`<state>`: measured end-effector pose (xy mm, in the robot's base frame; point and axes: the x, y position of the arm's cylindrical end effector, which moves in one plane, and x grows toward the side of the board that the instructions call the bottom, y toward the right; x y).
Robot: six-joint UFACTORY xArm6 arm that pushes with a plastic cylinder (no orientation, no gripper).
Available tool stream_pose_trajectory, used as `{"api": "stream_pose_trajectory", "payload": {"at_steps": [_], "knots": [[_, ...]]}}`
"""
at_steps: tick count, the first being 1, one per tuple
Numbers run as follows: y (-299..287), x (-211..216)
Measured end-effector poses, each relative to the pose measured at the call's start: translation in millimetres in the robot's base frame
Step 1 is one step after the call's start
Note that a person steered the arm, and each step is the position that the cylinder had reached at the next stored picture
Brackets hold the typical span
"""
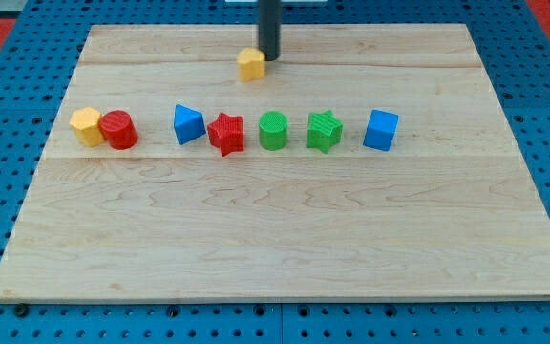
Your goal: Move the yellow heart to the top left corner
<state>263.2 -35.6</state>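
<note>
The yellow heart (pixel 250 64) lies on the wooden board near the view's top, a little left of centre. My tip (pixel 269 57) stands right beside it on its right side, touching or almost touching it. The board's top left corner (pixel 95 31) is well to the left of the heart.
A row of blocks runs across the board's middle: a yellow hexagon (pixel 87 125), a red cylinder (pixel 118 130), a blue triangle (pixel 188 124), a red star (pixel 225 133), a green cylinder (pixel 273 130), a green star (pixel 324 130), a blue cube (pixel 381 130).
</note>
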Motion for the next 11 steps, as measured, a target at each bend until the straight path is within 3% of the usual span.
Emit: {"api": "stream_pose_trajectory", "payload": {"at_steps": [1,3,4,6,7,8,9,11], "knots": [[-41,5],[27,54],[-6,63],[-135,9],[-142,12],[-78,23],[-66,4],[-169,-17]]}}
